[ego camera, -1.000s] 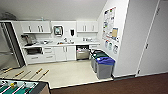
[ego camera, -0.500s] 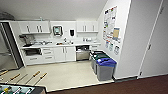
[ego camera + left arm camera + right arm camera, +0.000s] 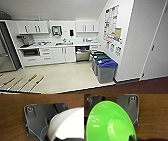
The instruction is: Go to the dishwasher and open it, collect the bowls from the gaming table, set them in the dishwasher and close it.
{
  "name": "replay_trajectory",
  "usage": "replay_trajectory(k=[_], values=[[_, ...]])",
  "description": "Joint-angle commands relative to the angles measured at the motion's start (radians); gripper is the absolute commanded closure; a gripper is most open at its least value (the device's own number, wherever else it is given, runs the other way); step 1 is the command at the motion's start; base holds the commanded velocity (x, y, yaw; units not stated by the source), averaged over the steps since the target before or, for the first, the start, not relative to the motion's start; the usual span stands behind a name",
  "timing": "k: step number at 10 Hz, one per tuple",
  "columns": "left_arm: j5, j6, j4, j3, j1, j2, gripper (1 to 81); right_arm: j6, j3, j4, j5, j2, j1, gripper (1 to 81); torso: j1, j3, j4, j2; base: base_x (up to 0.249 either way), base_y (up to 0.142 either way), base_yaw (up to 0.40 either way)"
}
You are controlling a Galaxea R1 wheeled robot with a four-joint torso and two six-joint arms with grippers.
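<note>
You're on the carry-back leg with the lime green bowl (image 3: 110, 122) large at your right wrist, though I can't tell either hand's grip, and the dishwasher (image 3: 82, 53) across the kitchen floor (image 3: 65, 77) looks open, so line up on it.

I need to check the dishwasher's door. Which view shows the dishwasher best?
The head view: the dishwasher stands under the counter, beside the white cabinets, its steel front facing the camera. Both wrist views look down at brown floor instead; the right one shows a lime green bowl.
</note>
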Motion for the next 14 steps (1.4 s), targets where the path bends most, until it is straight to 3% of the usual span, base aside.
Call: replay_trajectory(k=[1,14], values=[[0.016,0.003,-0.003,-0.013,-0.047,-0.026,81.1,0.001,-0.010,-0.005,-0.039,-0.015,0.040,81.1,0.000,0.000,0.000,0.000,0.162,0.000,0.000],[0.016,0.003,-0.003,-0.013,-0.049,-0.024,81.1,0.001,-0.010,-0.005,-0.039,-0.015,0.040,81.1,0.000,0.000,0.000,0.000,0.162,0.000,0.000]])
